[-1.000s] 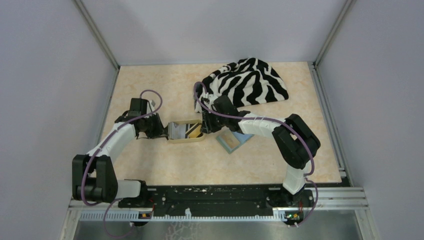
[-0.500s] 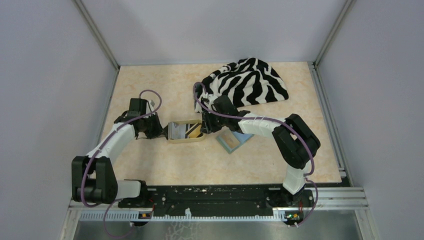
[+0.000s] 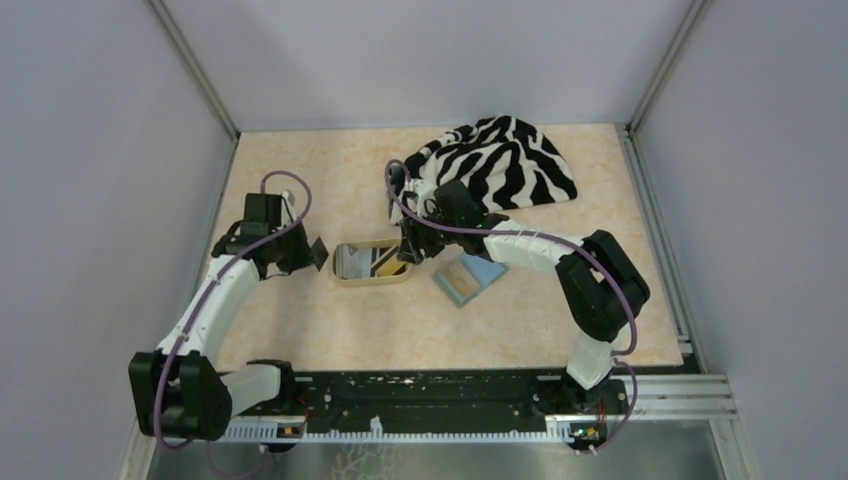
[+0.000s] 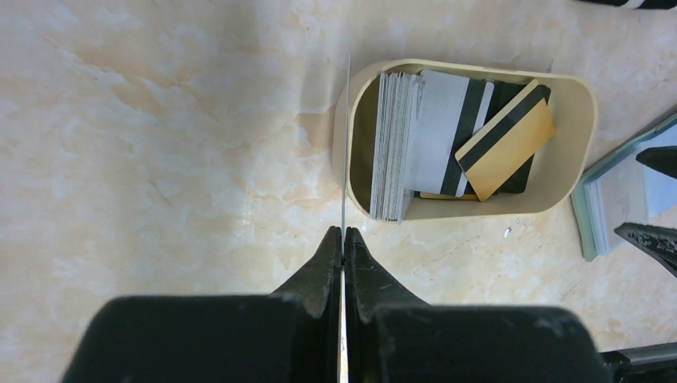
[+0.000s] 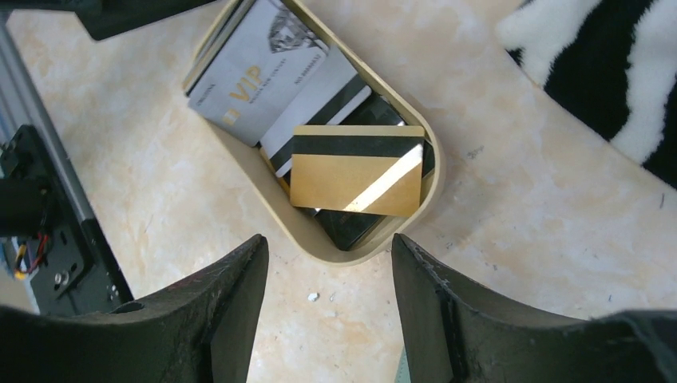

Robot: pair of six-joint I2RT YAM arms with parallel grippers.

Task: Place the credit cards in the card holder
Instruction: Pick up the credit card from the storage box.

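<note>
— Left claw (image 4: pixel 342 235) clamped on one credit card (image 4: pixel 346 144), edge-on, just beside the tray (image 4: pixel 576 136); right claw (image 5: pixel 327 243)?
— Jaws apart over the tray's credit cards (image 5: pixel 355 171); card holder (image 3: pixel 468 281) lies on the bench (image 3: pixel 300 180) beside the tray.

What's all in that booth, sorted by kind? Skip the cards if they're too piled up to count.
tray: 1
card holder: 1
striped cloth: 1
robot arms: 2
cards: too stacked to count
Total, cards aside: 5
</note>
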